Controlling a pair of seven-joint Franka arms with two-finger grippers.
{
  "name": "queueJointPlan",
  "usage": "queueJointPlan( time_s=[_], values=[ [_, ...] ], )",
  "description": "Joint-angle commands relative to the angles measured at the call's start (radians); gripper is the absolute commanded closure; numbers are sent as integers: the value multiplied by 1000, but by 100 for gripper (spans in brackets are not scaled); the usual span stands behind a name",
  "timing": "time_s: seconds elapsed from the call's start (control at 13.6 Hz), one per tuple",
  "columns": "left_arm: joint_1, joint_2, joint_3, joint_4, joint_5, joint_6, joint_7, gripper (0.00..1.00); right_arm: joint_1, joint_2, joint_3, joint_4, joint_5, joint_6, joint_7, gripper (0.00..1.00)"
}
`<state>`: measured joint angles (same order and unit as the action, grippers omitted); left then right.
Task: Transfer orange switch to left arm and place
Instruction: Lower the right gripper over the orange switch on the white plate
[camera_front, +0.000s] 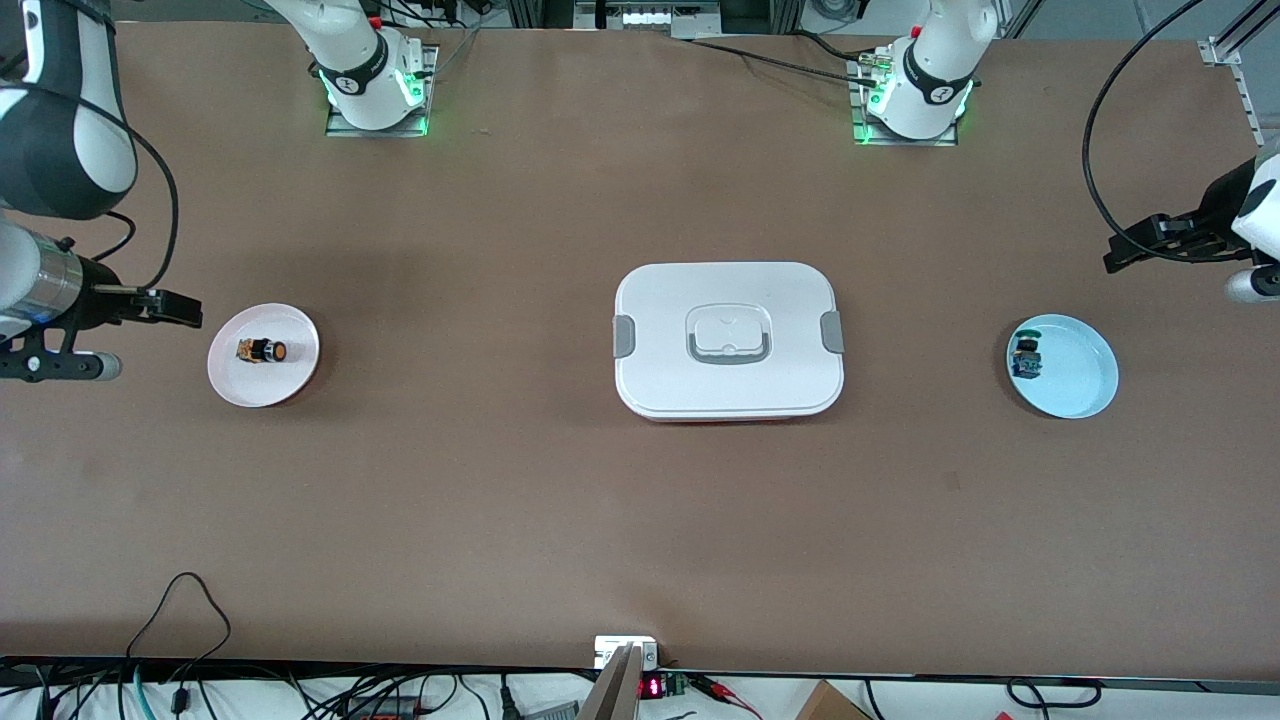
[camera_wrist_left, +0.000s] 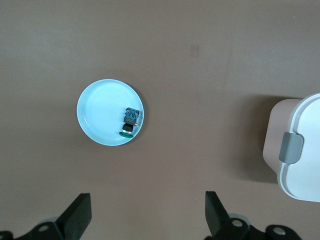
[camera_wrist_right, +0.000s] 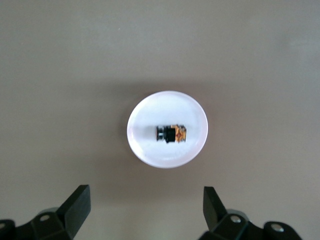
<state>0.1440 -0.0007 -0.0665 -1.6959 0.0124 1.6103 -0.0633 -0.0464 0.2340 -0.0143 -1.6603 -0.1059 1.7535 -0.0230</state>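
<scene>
Orange cap and tan base mark the orange switch (camera_front: 262, 350), lying on its side on the pink plate (camera_front: 296, 375) toward the right arm's end of the table. The right gripper (camera_wrist_right: 145, 212) hangs in the air just beside that plate, jaws spread wide and empty. Mid-table sits the box (camera_front: 729, 340), lid latched. Toward the left arm's end, a blue plate (camera_front: 1075, 375) carries the green-capped switch (camera_front: 1026, 357) against its rim, and the left gripper (camera_wrist_left: 147, 212) hangs near it, likewise wide open and holding nothing.

The likely trouble, as I judge it: the switch is tiny and rounded, so a slightly off-centre pinch could roll it across the plate or squirt it out of the fingers. The plate itself looks light and may skid if nudged. The box lies squarely between the two arms (exactly where a handover would want to happen), so a low carry risks clipping its lid. A fumbled handover over it would drop the switch onto the lid or the table.

Much of both arms is cut off at the front view's edges. The wrist views show only the fingertips. The switches' finer details are too small to make out.
</scene>
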Motion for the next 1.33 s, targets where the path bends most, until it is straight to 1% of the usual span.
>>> queueJointPlan(
  time_s=[0.0,0.07,0.22,0.29,0.37,0.59,0.74,0.81,1.11,1.25],
  values=[
    [6,10,-4,18,-5,-6,0,0,-10,-19,7,-102,-8,116,-9,0],
    [6,10,-4,16,-5,-6,0,0,-10,-19,7,-131,-9,153,-12,0],
    [6,11,-4,18,-5,-6,0,0,-15,-12,5,-154,-15,166,-14,0],
    [11,11,-4,18,-5,-6,0,0,-27,8,7,-156,-15,167,-15,0],
    [11,13,-4,18,-5,-6,0,0,-41,16,5,-173,-15,194,-20,0],
    [11,13,-4,18,-5,-6,0,0,-67,11,4,-326,-23,407,-21,0],
    [11,11,-4,18,-5,-6,0,0,-102,10,5,-412,-24,521,-52,0],
    [11,11,-4,18,-5,-7,0,0,-105,10,5,-438,-24,549,-58,0],
    [13,11,-4,18,-5,-7,0,0,-112,63,5,-447,-23,580,-64,0],
    [13,13,-4,18,-5,-7,0,0,-112,90,5,-449,-20,610,-121,0]
  ],
)
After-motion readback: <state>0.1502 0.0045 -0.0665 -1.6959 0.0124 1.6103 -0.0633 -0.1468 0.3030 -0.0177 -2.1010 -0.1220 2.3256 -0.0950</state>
